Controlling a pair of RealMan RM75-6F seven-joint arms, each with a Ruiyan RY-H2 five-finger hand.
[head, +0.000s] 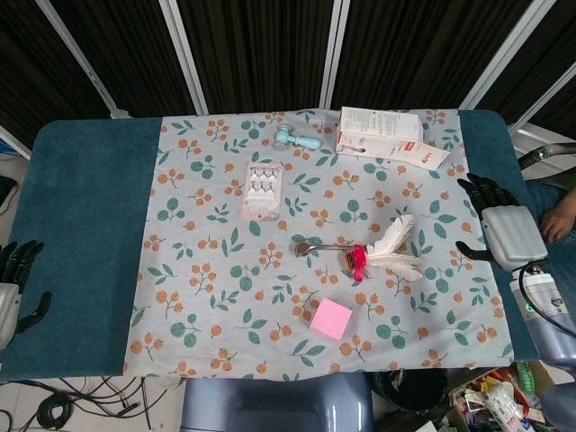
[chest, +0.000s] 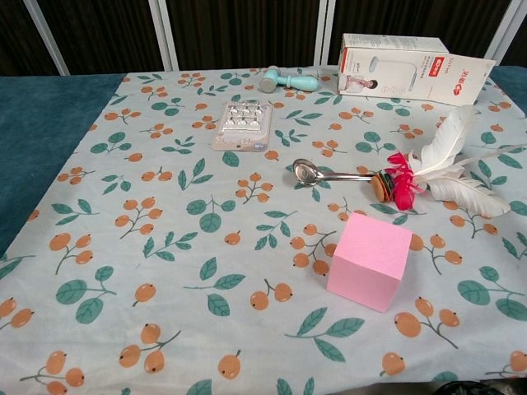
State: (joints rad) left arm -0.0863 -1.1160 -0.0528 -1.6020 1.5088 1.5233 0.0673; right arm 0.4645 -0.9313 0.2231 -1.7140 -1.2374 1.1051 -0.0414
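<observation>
The right hand (head: pixel 504 227) hangs at the worktop's (head: pixel 90 207) right edge, fingers spread and holding nothing, nearest the feathered shuttlecock (head: pixel 389 247) — which lies just right of the spoon (head: pixel 317 245). The left hand (head: pixel 13 288) sits off the far left edge, fingers apart and likewise empty. The things lie loosely scattered, so there is open cloth (head: pixel 198 270) left of the spoon. A pink block (head: pixel 331 319) rests below it, near the front edge.

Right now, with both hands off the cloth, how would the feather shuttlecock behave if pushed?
The feather shuttlecock probably weighs little. Its white feathers look soft, so they would likely bend. Lying on its side beside the spoon, it may pivot around its disc base rather than slide straight.
</observation>
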